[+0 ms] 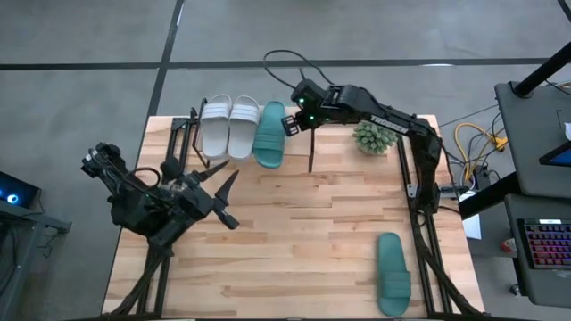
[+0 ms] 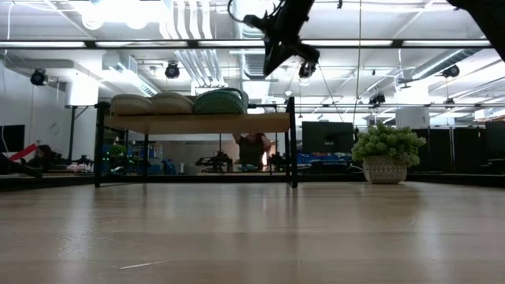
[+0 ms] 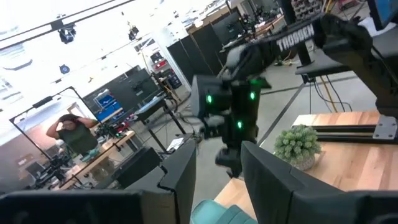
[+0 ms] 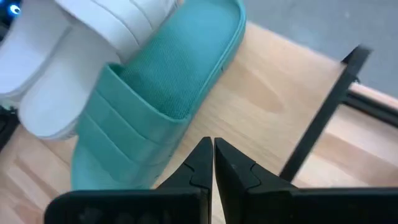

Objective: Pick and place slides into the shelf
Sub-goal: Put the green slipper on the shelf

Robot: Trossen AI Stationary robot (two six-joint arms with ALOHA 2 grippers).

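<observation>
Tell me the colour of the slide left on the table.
Teal green slide; the high view shows it best.

A robotics lab in a big open hall: exposed ceiling ducts (image 2: pixel 193 63), strip lights (image 2: pixel 394 43) and grey concrete floor (image 1: pixel 80 36), with workbenches (image 3: pixel 109 152), dark monitors (image 2: pixel 325 136) and a seated person (image 3: pixel 74 132) beyond the wooden table (image 1: pixel 303 223).

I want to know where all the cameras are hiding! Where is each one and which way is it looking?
High view: above the table, looking straight down; both arms show, and the last teal slide.
Low view: at tabletop height, looking level at the shelf; the right gripper hangs above.
Left wrist view: past its own fingers toward the right arm.
Right wrist view: down past shut fingers onto the teal slide on the shelf.
Shared: high and low both show the potted plant.
</observation>
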